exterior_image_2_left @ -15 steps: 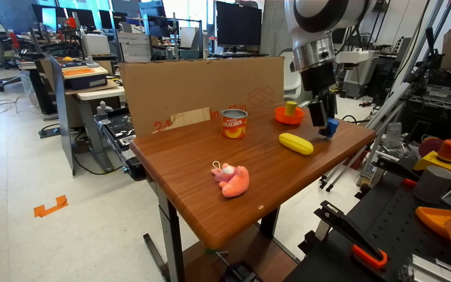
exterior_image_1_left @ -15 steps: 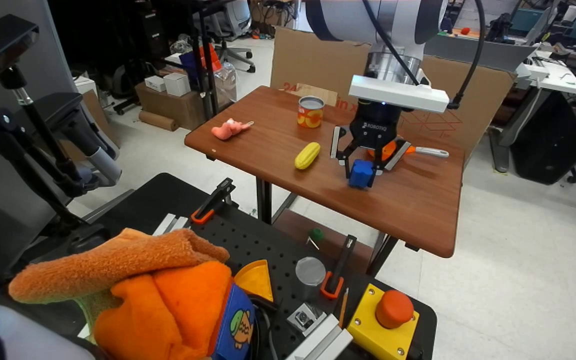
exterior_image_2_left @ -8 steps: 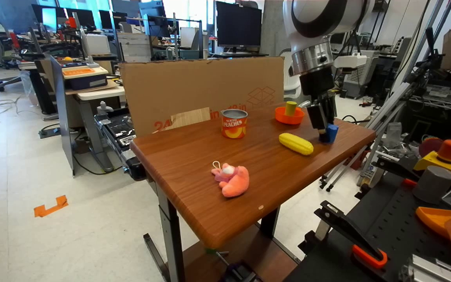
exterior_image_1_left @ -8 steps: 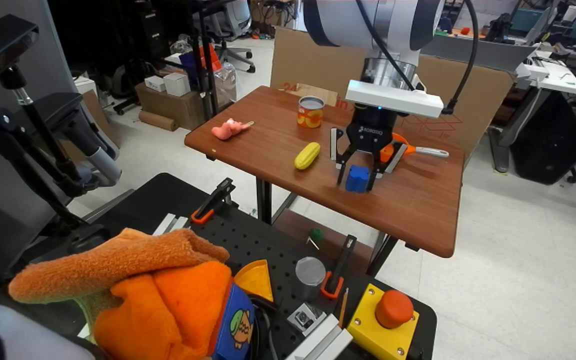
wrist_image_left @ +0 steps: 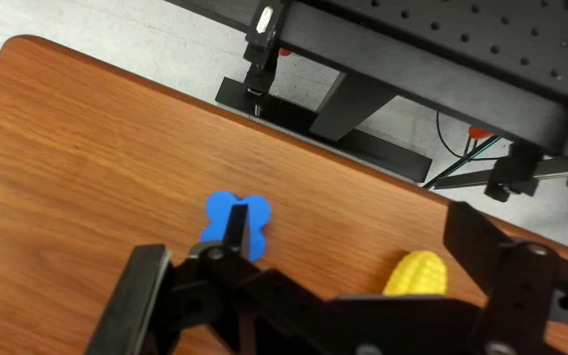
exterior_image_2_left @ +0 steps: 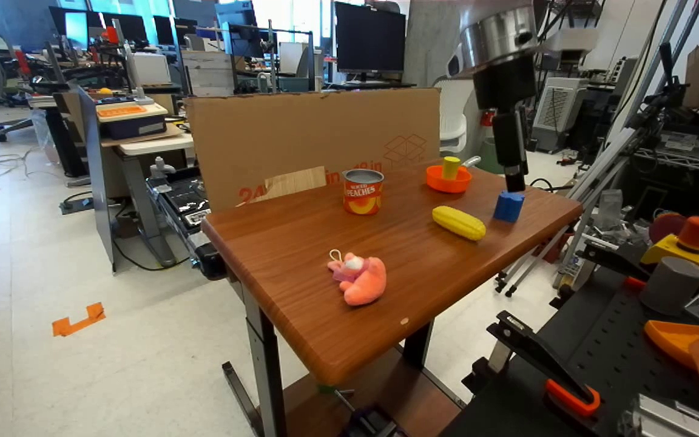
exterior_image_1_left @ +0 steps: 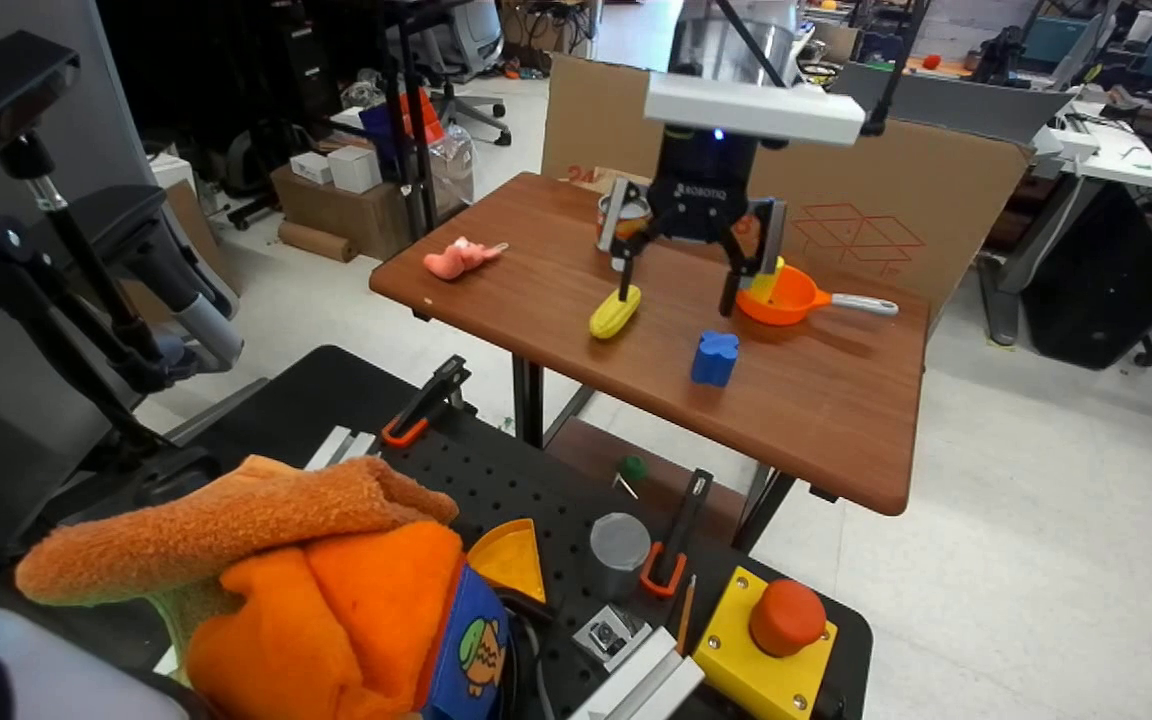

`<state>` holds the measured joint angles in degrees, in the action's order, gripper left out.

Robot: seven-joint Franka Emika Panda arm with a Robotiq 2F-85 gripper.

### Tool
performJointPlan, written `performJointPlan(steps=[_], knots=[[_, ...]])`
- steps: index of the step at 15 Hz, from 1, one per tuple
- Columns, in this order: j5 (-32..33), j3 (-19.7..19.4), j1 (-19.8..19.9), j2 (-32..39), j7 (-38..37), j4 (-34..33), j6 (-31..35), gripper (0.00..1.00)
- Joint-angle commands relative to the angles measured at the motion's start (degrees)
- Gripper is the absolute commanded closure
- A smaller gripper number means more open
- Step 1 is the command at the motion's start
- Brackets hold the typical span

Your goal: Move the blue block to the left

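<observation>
Noted gripper (exterior_image_1_left: 677, 298) hanging above table (exterior_image_1_left: 816, 410), with fingers (wrist_image_left: 237, 227) spread wide. Found block (exterior_image_1_left: 714, 360) standing on table, toward the long edge facing the black bench (exterior_image_1_left: 491, 490). Logged as apart from the fingers, with tabletop visible between in an exterior view. Seen from above in wrist view as four-lobed, partly covered by one finger in line of sight. Put corn (exterior_image_2_left: 459, 223) on record as near block but apart, lying on its side; in an exterior view, overlapped at one end by a finger. Marked well apart from block: pink toy (exterior_image_2_left: 364, 285), lying near a table corner, and can (exterior_image_2_left: 363, 194), upright, lettered PEACHES, partly hidden by the gripper in an exterior view. Also recorded: grey-handled orange pan (exterior_image_2_left: 446, 184) on table, holding a yellow piece (exterior_image_2_left: 450, 167). Saw cardboard (exterior_image_2_left: 325, 127) standing behind table in both exterior views.
</observation>
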<state>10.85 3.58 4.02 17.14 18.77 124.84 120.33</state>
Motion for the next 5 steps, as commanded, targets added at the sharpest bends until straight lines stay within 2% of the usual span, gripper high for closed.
performJointPlan(steps=[1, 3, 5], knots=[[-0.3, -0.5, -1.6, -3.1, 0.3, 2.1, -0.1, 0.00], [-0.2, -0.1, -2.7, -8.7, 0.2, 5.9, -0.1, 0.00], [-0.2, -0.1, -2.8, -10.9, 0.2, 7.7, 0.0, 0.00]])
